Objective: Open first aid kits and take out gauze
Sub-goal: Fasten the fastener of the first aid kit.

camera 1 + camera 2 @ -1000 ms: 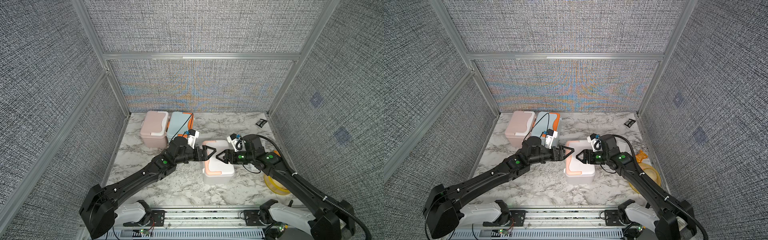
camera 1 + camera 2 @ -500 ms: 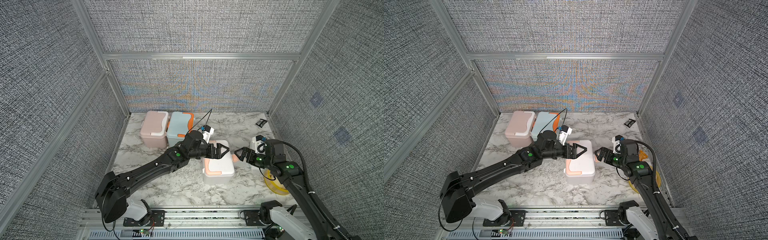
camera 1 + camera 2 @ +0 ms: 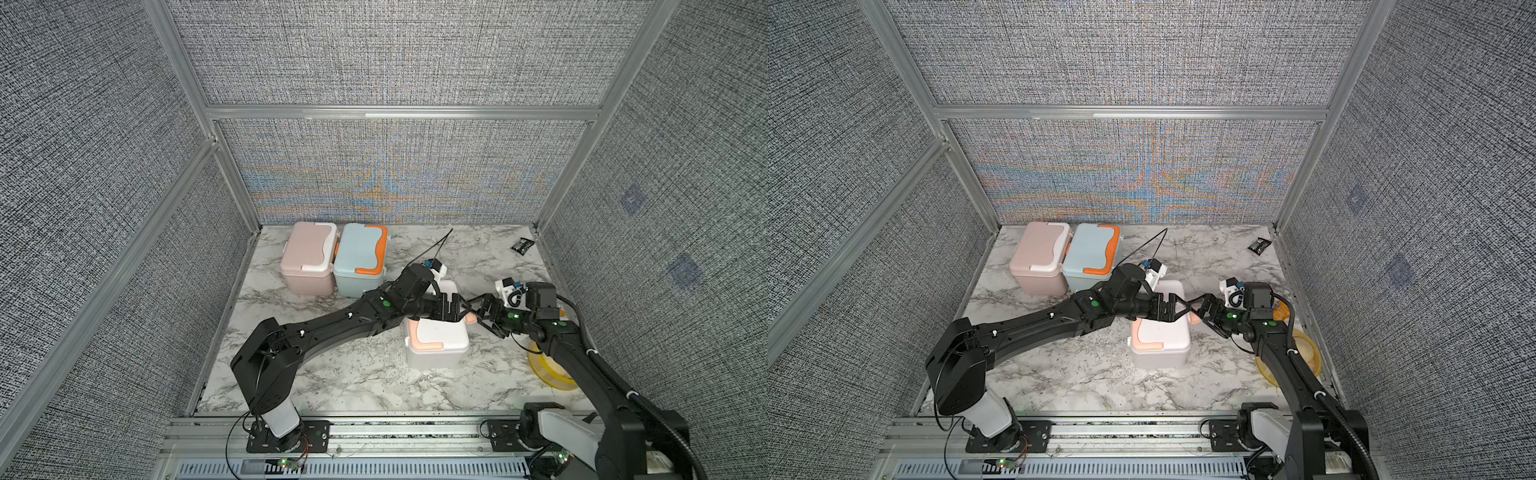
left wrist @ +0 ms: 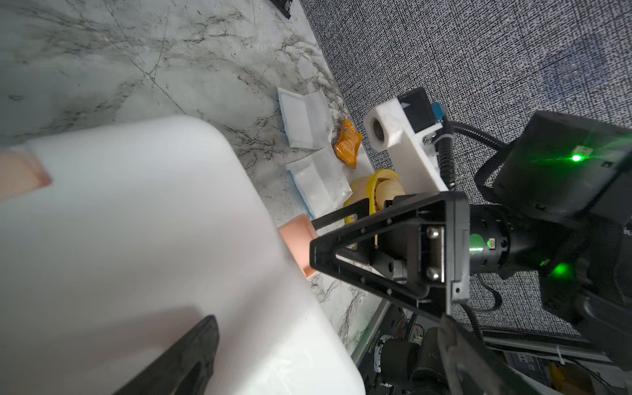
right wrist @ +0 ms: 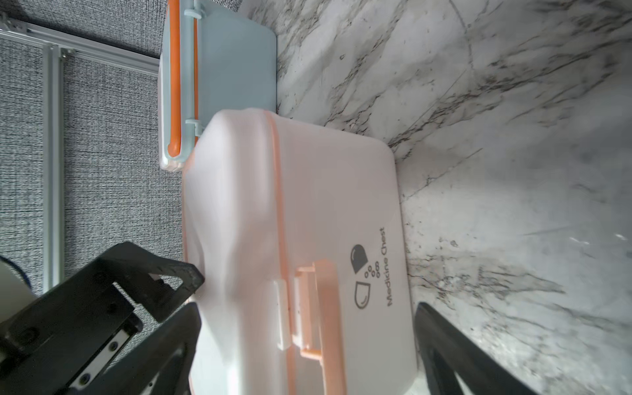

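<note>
White-and-peach first aid kit [image 3: 436,338]: lid [image 5: 236,205] shut, unlatching step.
Left end effector [image 3: 1183,309] wide over lid; right end effector [image 3: 1209,316] wide at peach latch [image 5: 307,307]. Next: hook latch, flip outward.

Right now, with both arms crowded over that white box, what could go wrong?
The left end effector and right end effector nearly meet beside the peach latch of the white kit, so they could collide. The kit stands loose and shut; a push may slide it rather than open it.
</note>
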Motion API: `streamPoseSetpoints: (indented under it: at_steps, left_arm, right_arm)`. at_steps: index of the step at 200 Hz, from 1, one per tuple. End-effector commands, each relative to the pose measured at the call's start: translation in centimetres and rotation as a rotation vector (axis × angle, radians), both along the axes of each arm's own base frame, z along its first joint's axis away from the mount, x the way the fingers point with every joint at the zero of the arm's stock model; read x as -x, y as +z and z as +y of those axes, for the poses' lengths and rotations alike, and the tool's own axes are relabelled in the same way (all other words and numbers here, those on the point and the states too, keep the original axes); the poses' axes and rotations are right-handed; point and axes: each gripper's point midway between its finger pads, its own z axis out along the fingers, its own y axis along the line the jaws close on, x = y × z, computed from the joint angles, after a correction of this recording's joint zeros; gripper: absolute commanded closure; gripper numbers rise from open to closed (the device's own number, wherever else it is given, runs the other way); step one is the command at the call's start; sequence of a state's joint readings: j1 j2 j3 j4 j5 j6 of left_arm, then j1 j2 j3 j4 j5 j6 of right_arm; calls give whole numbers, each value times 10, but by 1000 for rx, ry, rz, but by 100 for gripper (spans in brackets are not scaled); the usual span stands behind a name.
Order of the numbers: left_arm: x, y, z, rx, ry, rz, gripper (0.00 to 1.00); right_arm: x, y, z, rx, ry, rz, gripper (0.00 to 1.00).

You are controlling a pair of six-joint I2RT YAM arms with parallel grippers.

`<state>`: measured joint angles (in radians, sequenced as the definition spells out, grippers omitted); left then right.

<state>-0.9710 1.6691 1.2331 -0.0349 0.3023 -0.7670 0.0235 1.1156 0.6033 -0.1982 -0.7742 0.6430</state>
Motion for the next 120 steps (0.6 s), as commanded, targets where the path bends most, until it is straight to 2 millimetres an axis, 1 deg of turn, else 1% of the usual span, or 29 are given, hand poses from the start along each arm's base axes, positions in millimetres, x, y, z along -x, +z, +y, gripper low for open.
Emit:
streamPoseSetpoints:
  at_steps: [1, 45, 93, 120]
  left_arm:
    - [-4, -6, 7, -25, 36, -20, 0]
    - [-3, -11, 26, -49, 69, -36, 0]
    - [-4, -2, 55, -43, 127, -66, 0]
    - [-1, 3, 64, -37, 142, -79, 0]
  right_arm:
    - [-4, 13, 17, -96, 66, -45, 1]
    - [2, 16, 43, -126, 151, -50, 1]
    - [13, 14, 73, -137, 215, -39, 1]
    - [17, 15, 86, -141, 237, -42, 1]
